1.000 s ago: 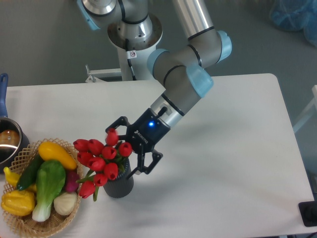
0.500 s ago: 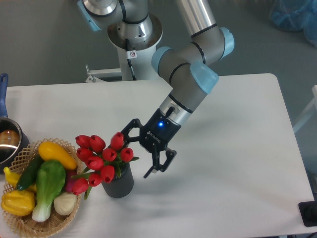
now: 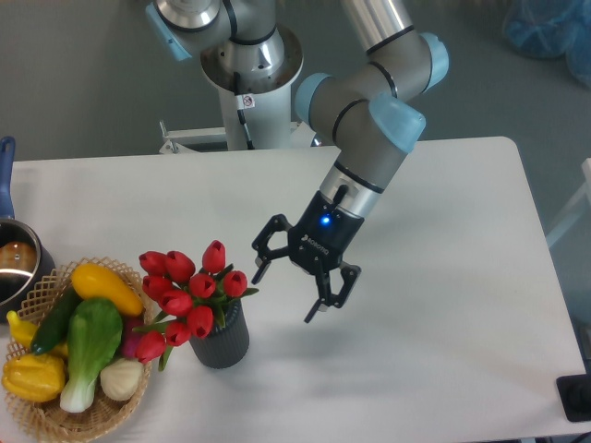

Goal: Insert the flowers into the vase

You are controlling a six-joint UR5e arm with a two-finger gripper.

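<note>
The red tulip flowers (image 3: 189, 291) stand with their stems inside the dark grey vase (image 3: 222, 343), heads leaning left toward the basket. The vase stands upright on the white table near the front left. My gripper (image 3: 286, 293) hovers to the right of the bunch, apart from it, with both black fingers spread open and nothing between them.
A wicker basket (image 3: 46, 406) of colourful vegetables sits at the front left, touching distance from the vase. A metal pot (image 3: 14, 268) with a blue handle (image 3: 6, 175) is at the left edge. The robot base (image 3: 249, 65) stands behind the table.
My open gripper has pulled to the right, away from the flowers. The bunch stays in the vase and has settled slightly leftward.
</note>
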